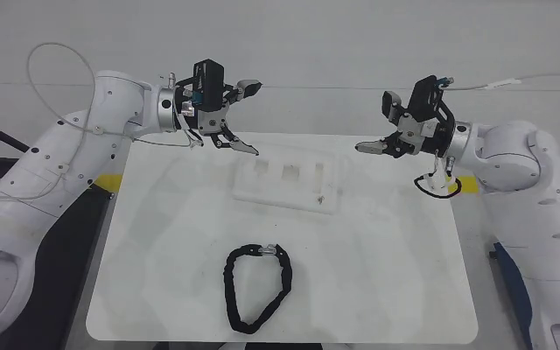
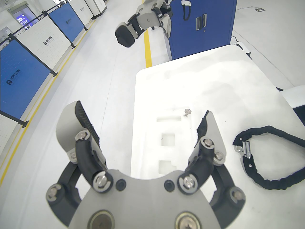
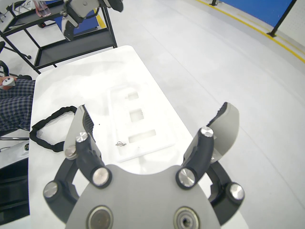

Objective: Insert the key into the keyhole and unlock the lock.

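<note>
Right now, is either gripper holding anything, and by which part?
Nothing is held. The left gripper and right gripper are open and empty; the key lies on the foam tray, the chain lock on the table.

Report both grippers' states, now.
Left gripper: open, holding nothing.
Right gripper: open, holding nothing.

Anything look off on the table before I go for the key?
Nothing looks spilled or damaged. One small oddity: the key lies loose on the flat top of the foam tray, beside a recess rather than in one. The chain lock lies in a closed loop, apart from the tray.
</note>
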You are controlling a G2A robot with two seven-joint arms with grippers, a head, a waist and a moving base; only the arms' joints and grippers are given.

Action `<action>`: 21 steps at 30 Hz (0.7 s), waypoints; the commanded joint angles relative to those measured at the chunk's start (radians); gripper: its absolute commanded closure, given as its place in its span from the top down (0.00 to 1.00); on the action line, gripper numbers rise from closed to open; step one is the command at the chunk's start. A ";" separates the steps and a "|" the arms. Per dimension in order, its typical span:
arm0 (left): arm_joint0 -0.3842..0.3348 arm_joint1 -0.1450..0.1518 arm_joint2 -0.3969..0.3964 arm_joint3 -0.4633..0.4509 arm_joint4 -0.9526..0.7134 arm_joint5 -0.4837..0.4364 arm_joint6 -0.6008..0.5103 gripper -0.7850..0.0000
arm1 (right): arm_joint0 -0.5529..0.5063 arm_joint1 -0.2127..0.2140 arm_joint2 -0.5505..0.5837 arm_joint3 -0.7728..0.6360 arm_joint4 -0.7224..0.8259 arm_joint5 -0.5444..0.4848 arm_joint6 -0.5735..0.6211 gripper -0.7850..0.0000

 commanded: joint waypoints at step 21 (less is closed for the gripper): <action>0.000 0.000 0.000 0.000 0.000 0.000 0.000 1.00 | 0.107 -0.113 -0.369 0.072 0.260 0.703 0.364 1.00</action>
